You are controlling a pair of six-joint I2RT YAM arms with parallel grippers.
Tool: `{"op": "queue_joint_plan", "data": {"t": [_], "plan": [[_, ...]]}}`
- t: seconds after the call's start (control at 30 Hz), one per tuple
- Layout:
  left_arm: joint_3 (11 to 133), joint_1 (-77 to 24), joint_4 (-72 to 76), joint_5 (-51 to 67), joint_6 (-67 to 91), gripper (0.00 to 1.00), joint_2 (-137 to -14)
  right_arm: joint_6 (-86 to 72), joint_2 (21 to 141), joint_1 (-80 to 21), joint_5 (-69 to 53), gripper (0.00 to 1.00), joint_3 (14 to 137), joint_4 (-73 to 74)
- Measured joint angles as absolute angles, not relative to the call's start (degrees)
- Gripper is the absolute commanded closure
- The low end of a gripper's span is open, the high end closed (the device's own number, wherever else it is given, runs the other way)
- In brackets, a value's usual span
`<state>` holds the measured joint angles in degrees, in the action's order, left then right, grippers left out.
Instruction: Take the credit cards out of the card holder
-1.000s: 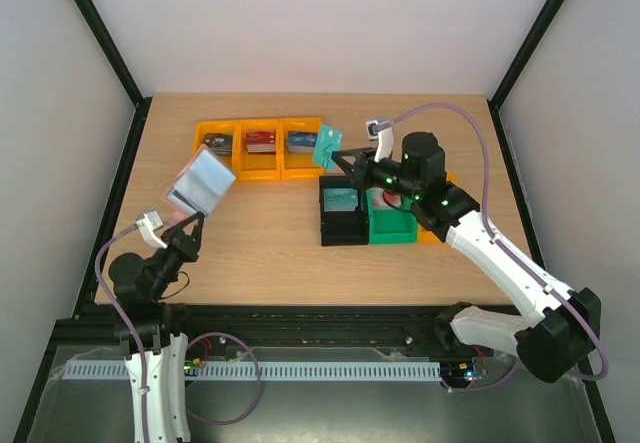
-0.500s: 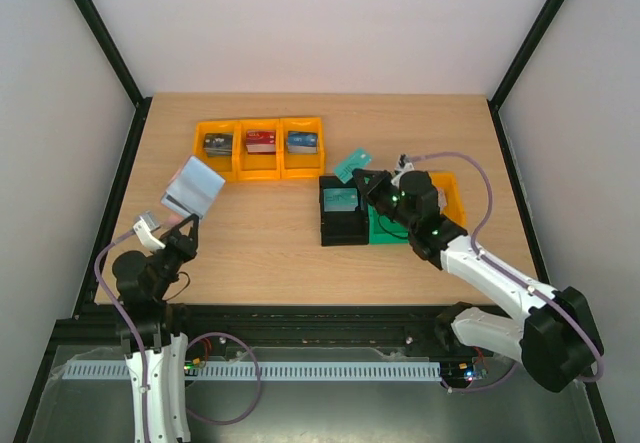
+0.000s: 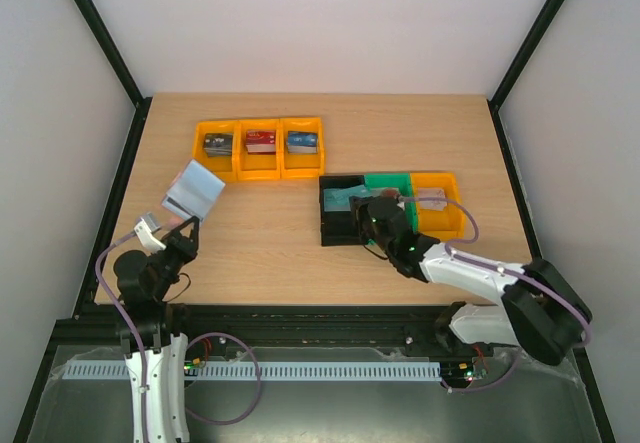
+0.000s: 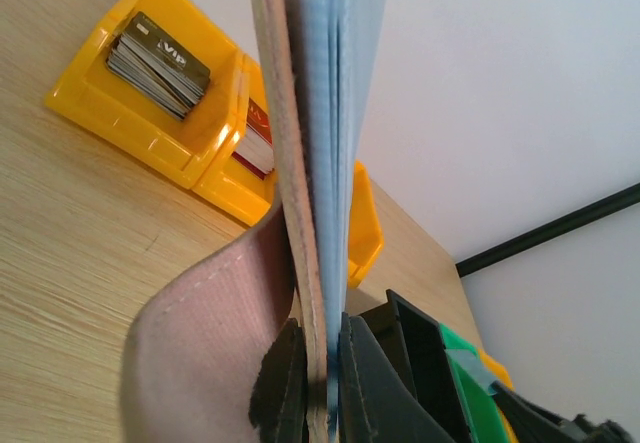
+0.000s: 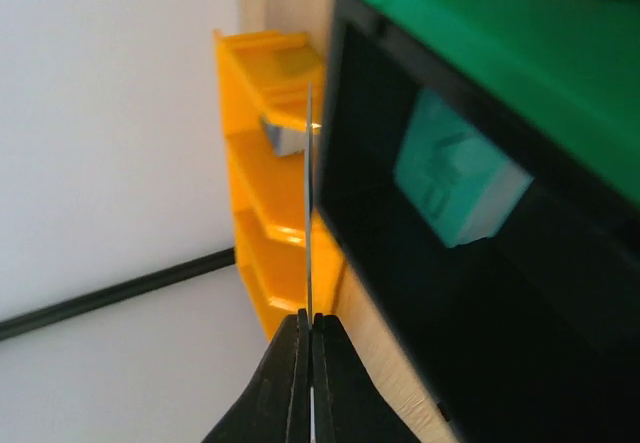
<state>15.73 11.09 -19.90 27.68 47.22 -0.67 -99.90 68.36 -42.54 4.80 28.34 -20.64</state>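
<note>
Card holder: reddish-brown outside, pale blue leaves inside, fanned open, one brown flap hanging loose. It is up off the table, well left of the black bin. My left gripper pinches its lower edge, jaws nearly closed on the leaves.

Credit card: thin, seen edge-on in the right wrist view, colour can't tell. My right gripper is clamped tight on its near end and the card sticks straight out past the fingertips. It sits low, over the black bin.

A teal card with pale markings lies flat inside the black bin. Yellow bins holding card stacks sit beyond and left of the black bin; green bin touches its right side.

Versus a second ago: my right arm was raised beyond the black bin with a teal card in the air; now it's dropped low over the bin. The card holder sits slightly lower; same left grip.
</note>
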Motion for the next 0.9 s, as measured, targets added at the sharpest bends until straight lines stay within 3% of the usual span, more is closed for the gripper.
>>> {"op": "queue_joint_plan", "data": {"t": [0.3, 0.9], "plan": [[15.7, 10.5, -20.8, 27.4, 47.2, 0.98, -0.7, -109.7, 80.6, -45.1, 7.5, 0.98, 31.0, -21.1], [15.7, 10.1, -21.0, 27.4, 47.2, 0.98, -0.7, -116.4, 91.3, -45.4, 14.0, 0.98, 38.5, -21.3]]}}
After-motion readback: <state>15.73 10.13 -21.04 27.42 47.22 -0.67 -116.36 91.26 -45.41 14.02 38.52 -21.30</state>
